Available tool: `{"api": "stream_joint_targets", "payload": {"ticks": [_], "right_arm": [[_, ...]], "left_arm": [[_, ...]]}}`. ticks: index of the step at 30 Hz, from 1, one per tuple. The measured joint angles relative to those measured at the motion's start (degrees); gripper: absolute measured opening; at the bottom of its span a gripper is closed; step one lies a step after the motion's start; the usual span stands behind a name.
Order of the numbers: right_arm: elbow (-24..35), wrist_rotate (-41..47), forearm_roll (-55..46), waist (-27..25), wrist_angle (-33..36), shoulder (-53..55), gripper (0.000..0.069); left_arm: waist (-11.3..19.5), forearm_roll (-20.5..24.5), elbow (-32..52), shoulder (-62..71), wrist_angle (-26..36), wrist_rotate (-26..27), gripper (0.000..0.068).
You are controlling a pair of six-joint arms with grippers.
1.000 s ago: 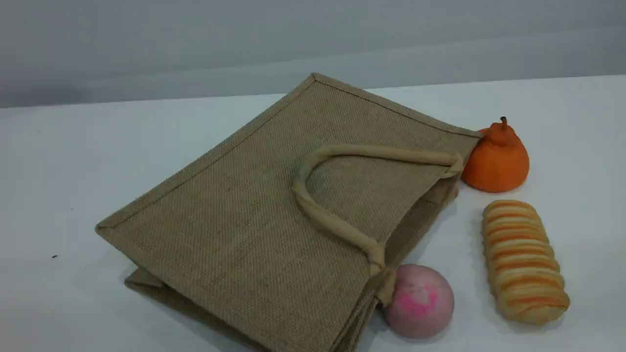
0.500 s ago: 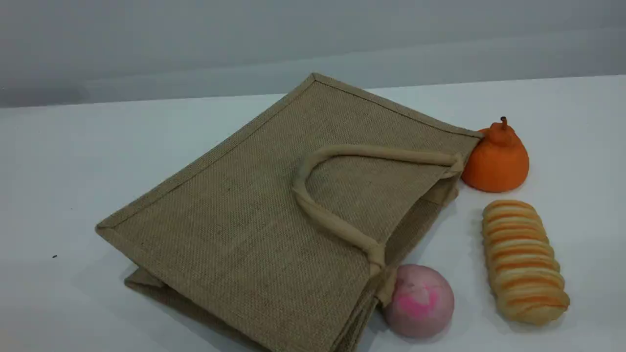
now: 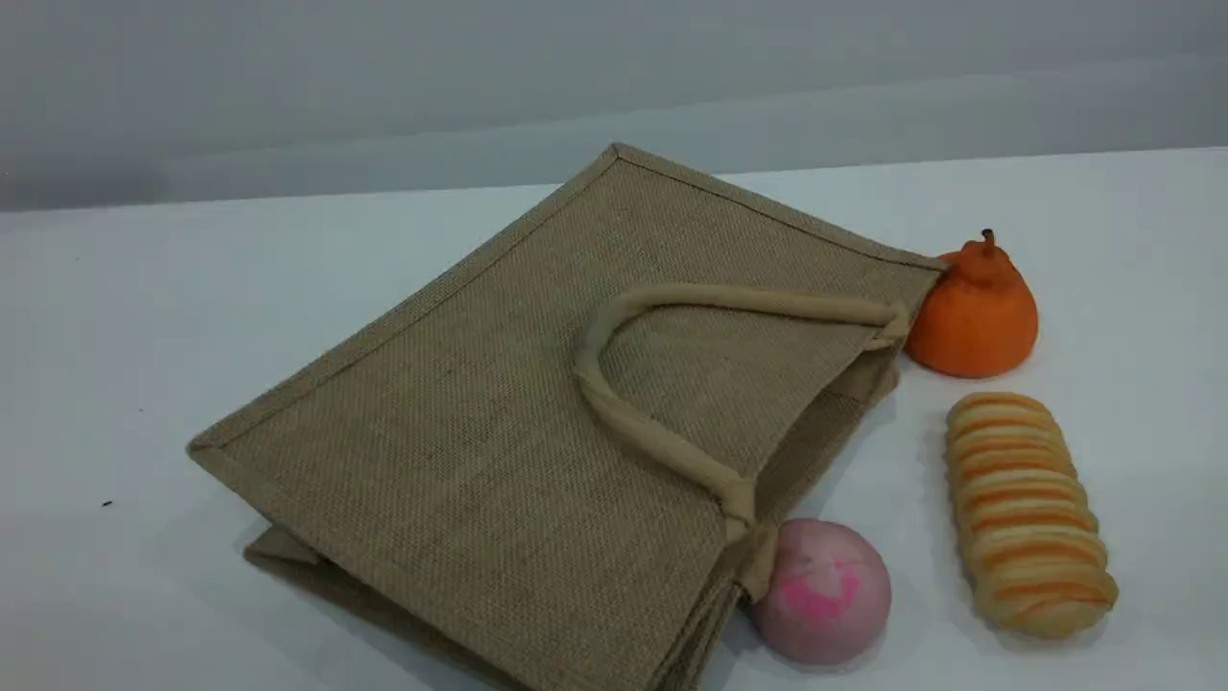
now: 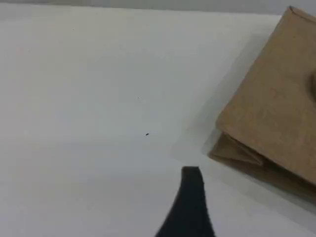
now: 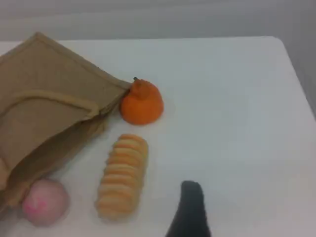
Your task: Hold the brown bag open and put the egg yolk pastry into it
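The brown bag [image 3: 499,432] lies flat on the white table, its mouth toward the right and slightly agape, with one beige handle [image 3: 652,437] resting on top. The left wrist view catches the bag's folded bottom corner [image 4: 276,113]; the right wrist view shows its mouth end [image 5: 44,98]. The egg yolk pastry is in view. Neither arm appears in the scene view. One dark fingertip [image 4: 190,197] of my left gripper hovers over bare table left of the bag. A fingertip [image 5: 190,207] of my right gripper hangs right of the loaf. Nothing is held by either.
The pink-marked round egg yolk pastry touches the bag's mouth corner. A long striped loaf [image 3: 1027,513] lies to its right. An orange pear-shaped fruit [image 3: 974,312] sits against the bag's far corner. The table's right edge [image 5: 296,74] shows in the right wrist view.
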Motion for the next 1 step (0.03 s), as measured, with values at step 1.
{"api": "stream_joint_targets", "payload": {"ticks": [1], "right_arm": [[0.0,0.0,0.0,0.0,0.0,0.0,0.0518]], "left_arm": [[0.0,0.0,0.0,0.0,0.0,0.0,0.0559]]}}
